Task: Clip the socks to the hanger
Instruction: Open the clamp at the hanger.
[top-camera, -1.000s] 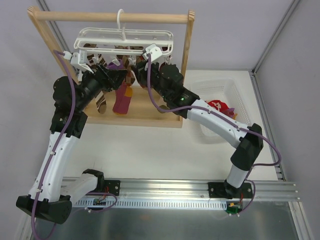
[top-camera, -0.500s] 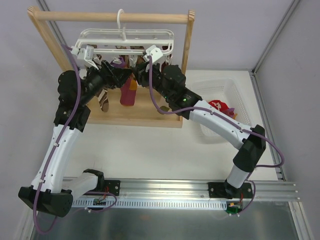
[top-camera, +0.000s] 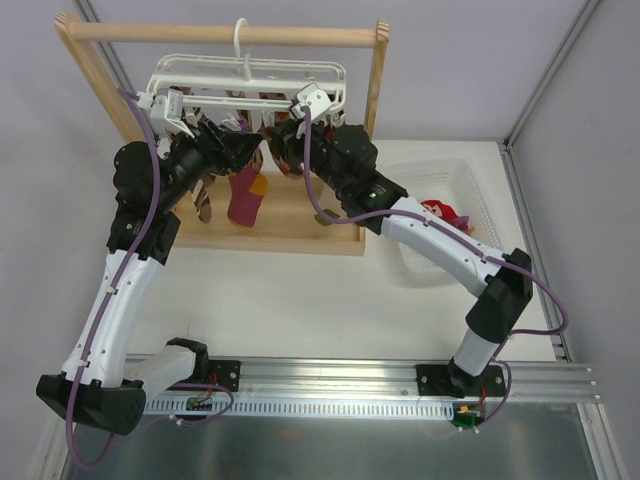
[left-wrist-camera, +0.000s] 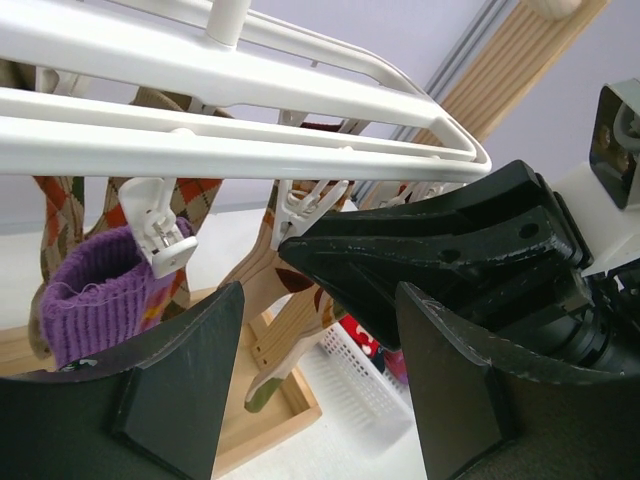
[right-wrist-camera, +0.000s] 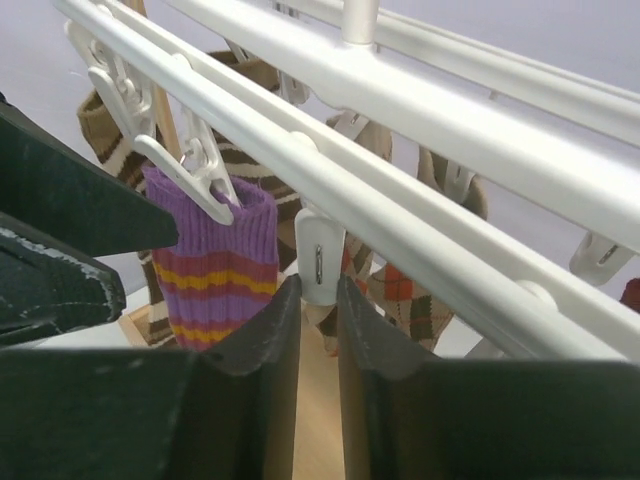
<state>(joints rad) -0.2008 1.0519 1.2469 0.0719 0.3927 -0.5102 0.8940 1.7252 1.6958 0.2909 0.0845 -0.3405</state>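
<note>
The white hanger (top-camera: 250, 78) hangs from the wooden rack's bar. The magenta sock with orange-yellow bands (top-camera: 245, 195) hangs from one of its clips; it also shows in the left wrist view (left-wrist-camera: 90, 310) and the right wrist view (right-wrist-camera: 215, 270). Brown argyle socks (right-wrist-camera: 400, 290) and a brown-white striped sock (right-wrist-camera: 100, 130) hang behind it. My left gripper (left-wrist-camera: 320, 350) is open and empty just in front of the magenta sock. My right gripper (right-wrist-camera: 318, 290) is shut on a white clip (right-wrist-camera: 318, 255) of the hanger, beside the magenta sock. A red sock (top-camera: 440, 212) lies in the basket.
The wooden rack (top-camera: 375, 120) stands at the back left with its base frame on the table. A white plastic basket (top-camera: 455, 175) sits at the right. Both grippers are close together under the hanger's rails (left-wrist-camera: 250, 150), and the right gripper's black body (left-wrist-camera: 460, 250) fills the left wrist view.
My left arm shifted slightly near the hanger with the magenta sock. The sock still hangs from a clip. The right gripper shifted slightly up.
</note>
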